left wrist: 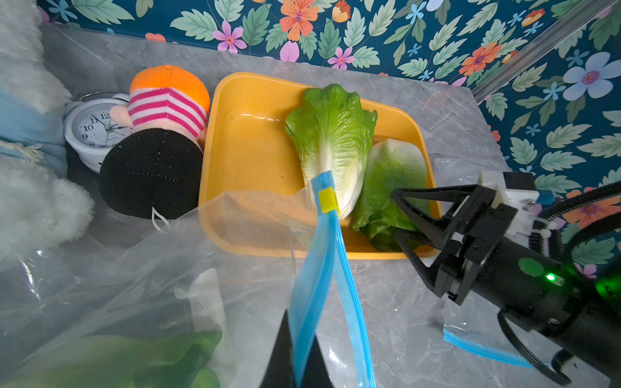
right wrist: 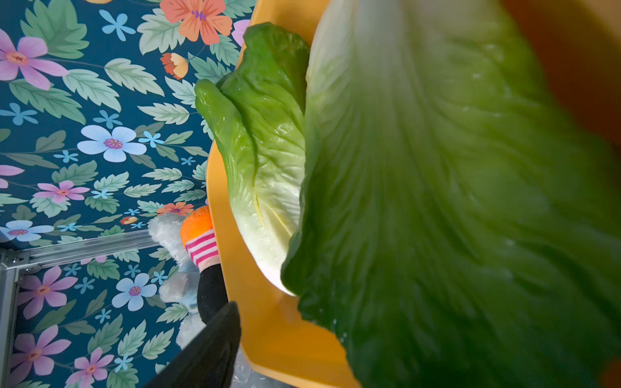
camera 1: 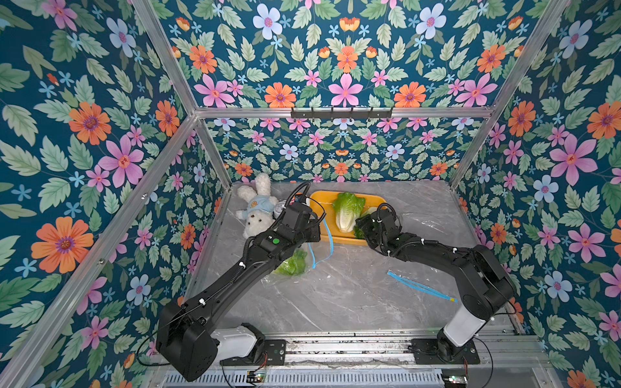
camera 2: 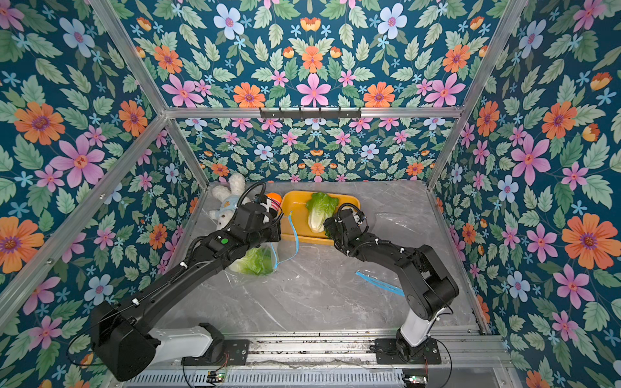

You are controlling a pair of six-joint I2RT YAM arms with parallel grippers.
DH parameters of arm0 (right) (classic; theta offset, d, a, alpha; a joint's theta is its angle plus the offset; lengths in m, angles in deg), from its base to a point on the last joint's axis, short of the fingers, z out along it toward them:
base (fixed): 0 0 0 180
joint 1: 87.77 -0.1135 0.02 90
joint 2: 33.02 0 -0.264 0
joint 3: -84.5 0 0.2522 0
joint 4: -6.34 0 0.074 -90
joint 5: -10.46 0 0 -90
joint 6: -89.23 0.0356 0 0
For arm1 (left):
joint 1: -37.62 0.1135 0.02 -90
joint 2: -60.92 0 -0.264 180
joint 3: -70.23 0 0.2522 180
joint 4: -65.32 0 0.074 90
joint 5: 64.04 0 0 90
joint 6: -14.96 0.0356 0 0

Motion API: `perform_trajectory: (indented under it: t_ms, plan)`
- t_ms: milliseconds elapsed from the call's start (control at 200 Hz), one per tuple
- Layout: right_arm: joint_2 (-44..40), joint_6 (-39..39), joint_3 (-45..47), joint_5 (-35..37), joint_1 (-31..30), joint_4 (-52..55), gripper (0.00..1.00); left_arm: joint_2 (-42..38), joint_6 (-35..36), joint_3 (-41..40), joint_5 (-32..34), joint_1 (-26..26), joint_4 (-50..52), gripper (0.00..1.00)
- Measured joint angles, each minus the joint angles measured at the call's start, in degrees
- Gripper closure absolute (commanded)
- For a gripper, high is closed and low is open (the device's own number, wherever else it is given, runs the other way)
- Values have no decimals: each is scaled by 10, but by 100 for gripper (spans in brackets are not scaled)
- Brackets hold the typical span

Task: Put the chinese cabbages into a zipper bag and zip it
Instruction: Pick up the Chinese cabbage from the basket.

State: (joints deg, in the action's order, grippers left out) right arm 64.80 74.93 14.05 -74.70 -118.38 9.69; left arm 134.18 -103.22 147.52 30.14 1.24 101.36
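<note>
A cabbage (camera 1: 346, 211) is laid beside a second cabbage (left wrist: 391, 171) in a tray (camera 1: 319, 203) at the rear of the worktop (camera 1: 353, 295); a third cabbage (camera 1: 292, 263) is enclosed in a bag (left wrist: 141, 268) before it.

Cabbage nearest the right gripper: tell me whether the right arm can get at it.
Probably yes: the right gripper stands open around the leafy end of that cabbage in the yellow tray, nothing in between.

Dark teal wallpaper (camera 1: 342, 60), crowded with orange, pink and pale blue flowers among green leaves, covers the enclosure at 9, 12 and 3 o'clock in both top views. Silver aluminium bars (camera 1: 235, 112) frame the corners and cross the back wall, where a black hook rail (camera 1: 341, 115) hangs at 12 o'clock. The grey marble-patterned worktop (camera 1: 353, 302) lies below, evenly lit and faintly glossy. A slotted metal strip (camera 1: 302, 378) runs along 6 o'clock.
</note>
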Motion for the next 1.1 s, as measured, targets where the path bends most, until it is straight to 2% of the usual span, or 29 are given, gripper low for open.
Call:
perform_trajectory:
  t_ms: [245,410,645,930,1105]
  plan:
    - [13,-4,-36,50,9,17,36,-3,0,21,0,0,2,100]
    - [25,-8,-45,66,22,23,40,-4,0,26,0,0,4,100]
    - [36,-35,-62,77,33,36,65,-3,1,26,0,0,4,100]
    - [36,-85,-60,52,42,12,96,-14,2,26,1,0,7,100]
    - [-16,-120,-46,38,43,9,100,-16,11,30,1,0,18,100]
